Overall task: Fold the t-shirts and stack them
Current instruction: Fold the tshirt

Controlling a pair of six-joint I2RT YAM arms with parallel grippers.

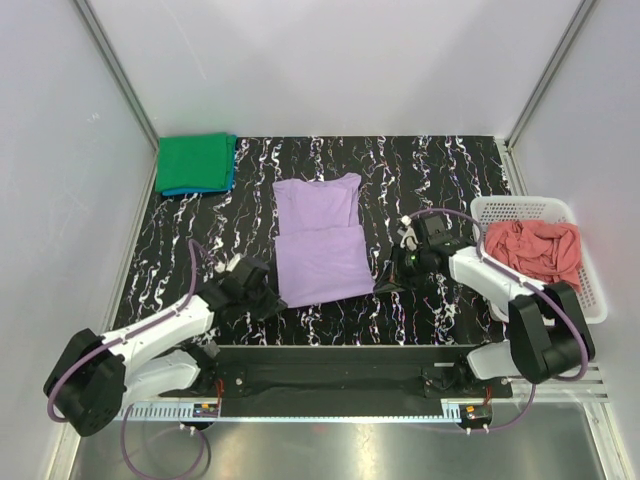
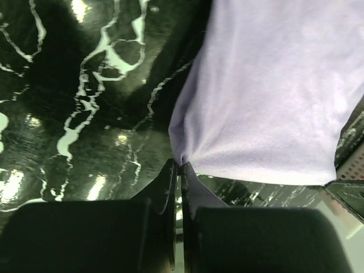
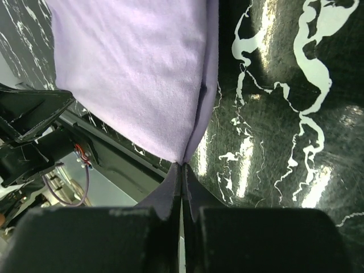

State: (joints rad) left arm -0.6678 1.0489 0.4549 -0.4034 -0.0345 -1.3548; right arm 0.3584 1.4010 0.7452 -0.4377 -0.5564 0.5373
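The light purple t-shirt (image 1: 320, 240) lies partly folded in the middle of the black marbled table, its lower part doubled over. My left gripper (image 1: 270, 297) is shut on its near left corner (image 2: 181, 160). My right gripper (image 1: 385, 285) is shut on its near right corner (image 3: 183, 159). A folded green t-shirt (image 1: 195, 160) lies on a blue t-shirt (image 1: 205, 189) at the far left. A salmon pink t-shirt (image 1: 535, 250) sits crumpled in the white lattice basket (image 1: 592, 290) at the right.
The table (image 1: 440, 170) ends at white walls on three sides. The black mounting rail (image 1: 340, 365) runs along the near edge between the arm bases.
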